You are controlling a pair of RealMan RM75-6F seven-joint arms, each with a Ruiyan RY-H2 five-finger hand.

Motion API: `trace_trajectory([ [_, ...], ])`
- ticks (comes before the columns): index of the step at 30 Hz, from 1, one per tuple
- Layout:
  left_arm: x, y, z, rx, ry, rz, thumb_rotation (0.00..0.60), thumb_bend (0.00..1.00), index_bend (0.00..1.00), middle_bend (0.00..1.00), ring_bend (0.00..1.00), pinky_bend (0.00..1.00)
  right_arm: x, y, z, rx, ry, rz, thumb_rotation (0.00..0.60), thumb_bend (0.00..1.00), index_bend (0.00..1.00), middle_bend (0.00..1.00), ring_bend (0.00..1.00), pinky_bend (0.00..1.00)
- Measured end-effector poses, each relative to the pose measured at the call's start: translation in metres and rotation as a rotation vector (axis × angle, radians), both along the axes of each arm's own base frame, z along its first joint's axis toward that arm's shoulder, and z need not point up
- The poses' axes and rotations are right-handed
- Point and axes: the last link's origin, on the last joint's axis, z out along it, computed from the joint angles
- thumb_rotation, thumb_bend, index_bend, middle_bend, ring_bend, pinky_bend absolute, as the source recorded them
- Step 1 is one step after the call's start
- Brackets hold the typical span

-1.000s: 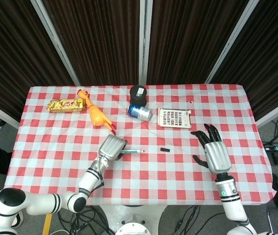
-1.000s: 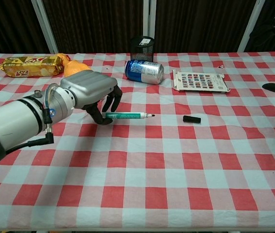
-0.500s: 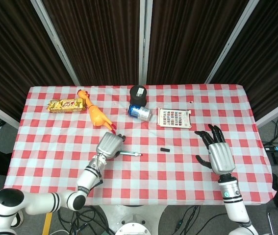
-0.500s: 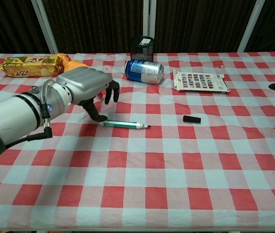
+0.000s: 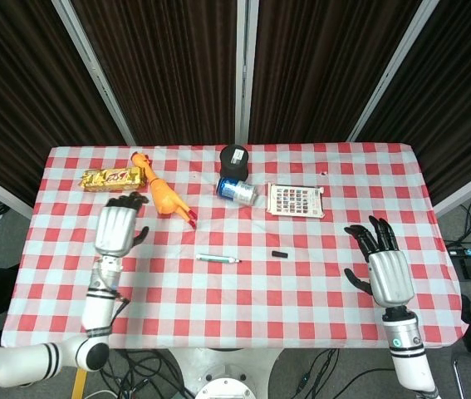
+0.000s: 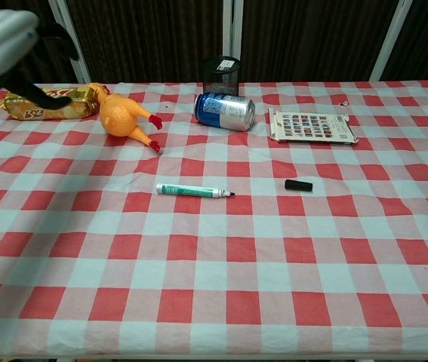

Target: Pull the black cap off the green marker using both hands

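The green marker (image 5: pixel 218 259) (image 6: pixel 193 191) lies flat near the middle of the checked table, its bare tip toward the right. The black cap (image 5: pixel 279 253) (image 6: pixel 298 185) lies apart from it, a short way to its right. My left hand (image 5: pixel 116 228) (image 6: pixel 13 47) is raised over the table's left side, well away from the marker, fingers apart and holding nothing. My right hand (image 5: pixel 386 270) hovers at the table's right edge, fingers spread and empty; the chest view does not show it.
A rubber chicken (image 5: pixel 162 195) (image 6: pixel 123 118), a snack packet (image 5: pixel 112 178) (image 6: pixel 44 102), a lying blue can (image 5: pixel 237 190) (image 6: pixel 224 111), a black mesh cup (image 5: pixel 234 158) (image 6: pixel 222 74) and a card of colour swatches (image 5: pixel 295 200) (image 6: pixel 310 126) sit along the back half of the table.
My left hand let go of the marker and drew back up to the left; the marker now lies on the cloth. My right hand slid back toward the right edge.
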Motion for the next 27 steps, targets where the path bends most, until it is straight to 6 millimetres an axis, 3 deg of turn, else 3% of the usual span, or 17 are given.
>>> trace_trajectory([
  [4, -0.041, -0.035, 0.026, 0.078, -0.014, 0.016, 0.600, 0.23, 0.29, 0.22, 0.19, 0.17, -0.006, 0.014, 0.004, -0.027, 0.017, -0.018, 0.600, 0.04, 0.22, 0.15, 0.00, 0.00],
  [13, -0.110, -0.114, 0.052, 0.055, -0.026, 0.101, 0.600, 0.21, 0.28, 0.22, 0.19, 0.16, -0.044, 0.058, 0.018, -0.032, 0.142, -0.083, 0.600, 0.08, 0.18, 0.15, 0.00, 0.00],
  [18, -0.124, -0.139, 0.064, 0.084, -0.046, 0.133, 0.600, 0.21, 0.28, 0.22, 0.19, 0.14, -0.064, 0.073, 0.027, -0.037, 0.222, -0.120, 0.600, 0.12, 0.18, 0.15, 0.00, 0.00],
  [27, -0.131, -0.147, 0.064, 0.013, -0.047, 0.196, 0.600, 0.21, 0.28, 0.22, 0.18, 0.16, -0.090, 0.079, 0.035, -0.010, 0.246, -0.169, 0.600, 0.17, 0.12, 0.15, 0.00, 0.00],
])
